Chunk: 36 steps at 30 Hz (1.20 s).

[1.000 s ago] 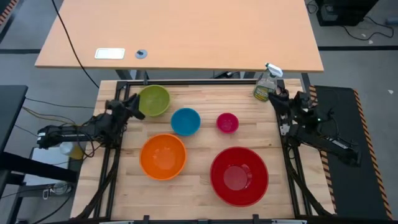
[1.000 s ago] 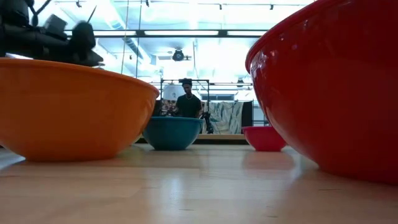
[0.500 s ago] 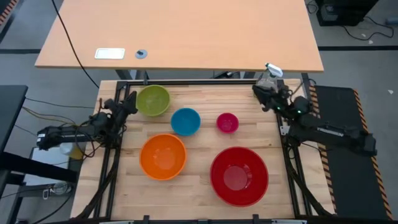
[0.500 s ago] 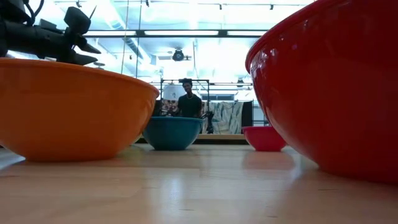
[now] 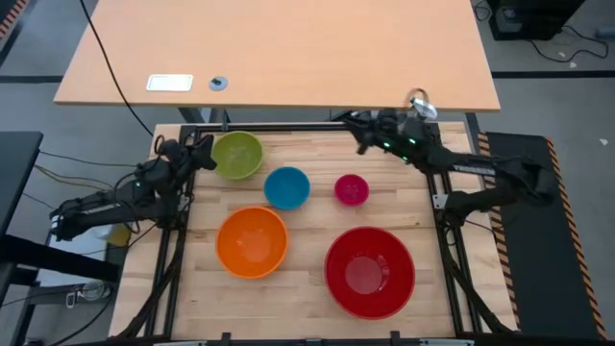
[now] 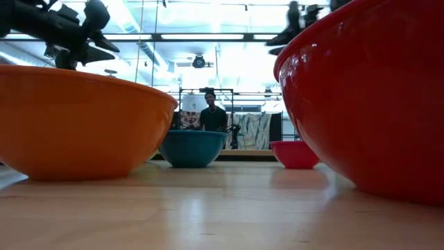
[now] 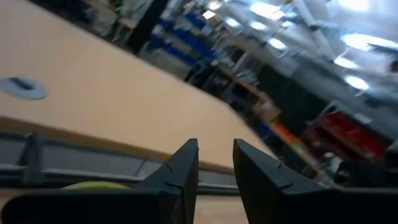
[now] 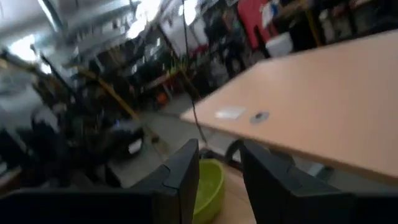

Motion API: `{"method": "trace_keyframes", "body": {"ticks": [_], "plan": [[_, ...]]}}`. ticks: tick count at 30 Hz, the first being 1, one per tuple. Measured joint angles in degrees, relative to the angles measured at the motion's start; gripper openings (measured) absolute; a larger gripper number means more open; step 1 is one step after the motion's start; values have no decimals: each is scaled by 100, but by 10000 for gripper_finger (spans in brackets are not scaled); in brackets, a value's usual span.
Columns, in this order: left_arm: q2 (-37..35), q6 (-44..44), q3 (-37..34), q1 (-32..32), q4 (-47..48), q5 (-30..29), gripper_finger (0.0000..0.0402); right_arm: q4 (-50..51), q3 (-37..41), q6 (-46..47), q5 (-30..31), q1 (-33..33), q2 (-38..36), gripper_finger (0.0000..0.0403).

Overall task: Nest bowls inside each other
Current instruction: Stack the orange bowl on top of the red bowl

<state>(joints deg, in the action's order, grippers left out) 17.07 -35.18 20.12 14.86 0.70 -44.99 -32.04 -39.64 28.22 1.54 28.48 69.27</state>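
Note:
Five bowls rest on their bases on the wooden table. They are green, blue, pink, orange and red. My left gripper hovers open just left of the green bowl, above its rim, and shows high in the low view. My right gripper is open over the table's far edge, beyond the pink bowl, with nothing between its fingers. The green bowl lies ahead of it in the right wrist view. A sliver of the green bowl shows in the left wrist view.
A spray bottle stands at the far right corner, partly behind my right arm. A tan desk lies beyond the far edge. A person stands in the room behind. Bare wood lies between the orange and red bowls.
My right gripper has swung from the table's right edge along the far edge toward the left, reaching out over the far rail. My left gripper has risen and edged toward the far edge, beside the green bowl. No bowl has moved.

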Motion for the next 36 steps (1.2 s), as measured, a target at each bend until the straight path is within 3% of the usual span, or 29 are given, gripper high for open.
{"method": "trace_keyframes", "body": {"ticks": [10, 15, 20, 27, 31, 36], "plan": [[801, -274, 1424, 650, 2453, 391, 117, 3277, -2506, -600, -962, 104, 1857, 127], [1110, -517, 1480, 988, 2741, 1725, 152, 4744, -3521, -1059, -1564, 84, 2551, 127], [1456, -416, 1480, 1289, 2742, 3610, 162, 5313, -4181, -2132, -2421, -77, 2954, 130], [1953, -296, 1480, 1255, 2835, 5309, 162, 5625, -4652, -2405, -2550, -407, 3209, 168], [2217, -193, 1520, 1078, 2906, 5680, 163, 5541, -4672, -2112, -2572, -656, 3194, 211], [2635, 917, 2164, 1028, 3165, 5668, 163, 5624, -4672, -1653, -2636, -983, 3199, 253]]}}
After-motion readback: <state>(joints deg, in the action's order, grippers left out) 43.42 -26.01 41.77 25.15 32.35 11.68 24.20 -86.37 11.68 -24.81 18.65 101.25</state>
